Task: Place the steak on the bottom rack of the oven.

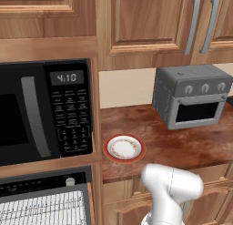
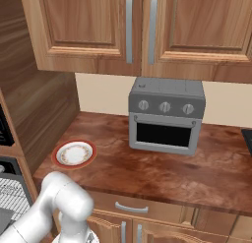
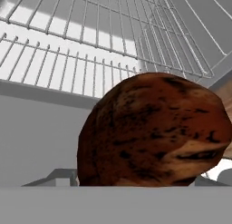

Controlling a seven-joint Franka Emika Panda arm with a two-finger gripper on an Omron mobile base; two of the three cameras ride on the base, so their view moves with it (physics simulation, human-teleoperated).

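A: Starting with the big things. Oven (image 1: 43, 199) sits at lower left of the left base view, door open, a wire rack (image 1: 41, 210) showing under the black control strip. Microwave (image 1: 45, 112) directly above it. Toaster oven (image 1: 191, 96) at upper right on the counter (image 1: 182, 146).

B: And the plate (image 1: 124, 148)?

A: Red-rimmed, bare, on the counter just right of the microwave. Arm (image 1: 170, 192) bends down out of the lower frame.

B: Where's the steak?

A: Steak (image 3: 154, 132) fills the lower centre of the hand view, right up against the camera, with rack wires (image 3: 90, 51) across the top of the frame. Looks held at the claw, above and short of the rack.

B: Claw closed on it?

A: Cannot tell; the fingertips are hidden behind the meat.

B: Advice for the step?

A: Confirm this is the bottom rack, not an upper one. Carry the meat well over the wires, lower until it rests, then release.
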